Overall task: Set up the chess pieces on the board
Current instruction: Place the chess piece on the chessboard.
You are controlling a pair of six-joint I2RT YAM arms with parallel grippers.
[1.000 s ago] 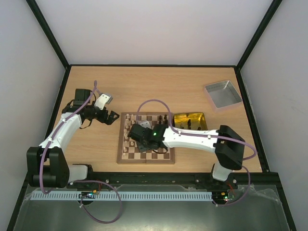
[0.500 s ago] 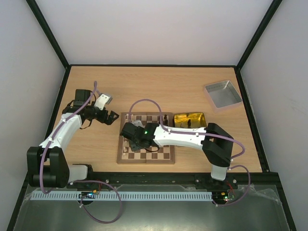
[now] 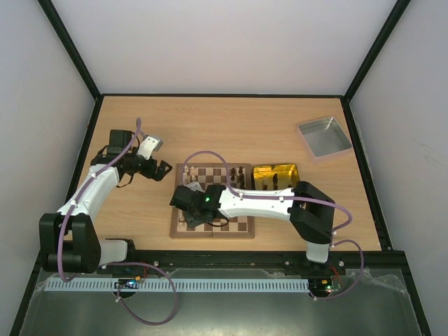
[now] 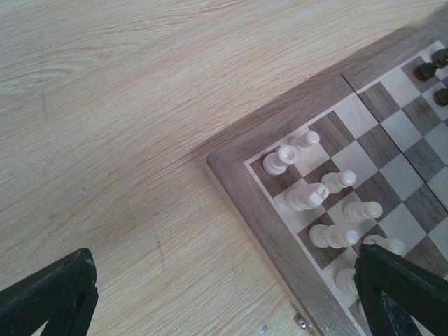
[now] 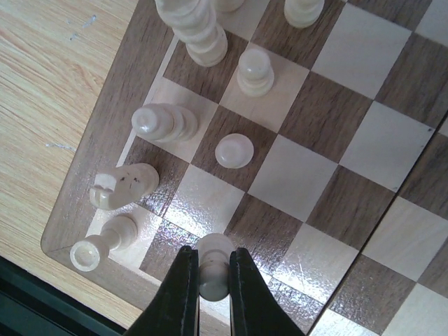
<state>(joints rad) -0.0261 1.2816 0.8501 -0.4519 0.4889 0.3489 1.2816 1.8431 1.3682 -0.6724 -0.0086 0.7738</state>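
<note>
1. The right claw (image 5: 212, 264) is clenched on a cream pawn (image 5: 213, 253). Its two fingers (image 5: 183, 297) press the pawn's sides from left and right.
2. The board (image 5: 350, 203) lies directly beneath this claw. The held pawn is over a light square in the edge row nearest the claw; I cannot tell whether its base touches the square.
3. Just left of the claw, a cream rook (image 5: 98, 248) stands on the board's corner square, with a cream knight (image 5: 126, 185) one square ahead of it.
4. Ahead of the claw stands another pawn (image 5: 233, 150), apart from the held one. More cream pieces (image 5: 255, 70) stand farther ahead.
5. To the right of this claw, past the arm's forearm, a gold tin (image 3: 275, 175) sits just beside the board's edge. A grey tray (image 3: 323, 136) lies well beyond it, near the far right corner of the table (image 3: 245, 126).
6. The left claw (image 4: 224, 269) is released, with its fingers (image 4: 52, 294) spread wide and only bare wood between them.
7. This claw hangs off the board. The board's corner lies ahead and to its right, carrying cream figures, with dark pieces (image 4: 428, 70) farther off along the same side.
</note>
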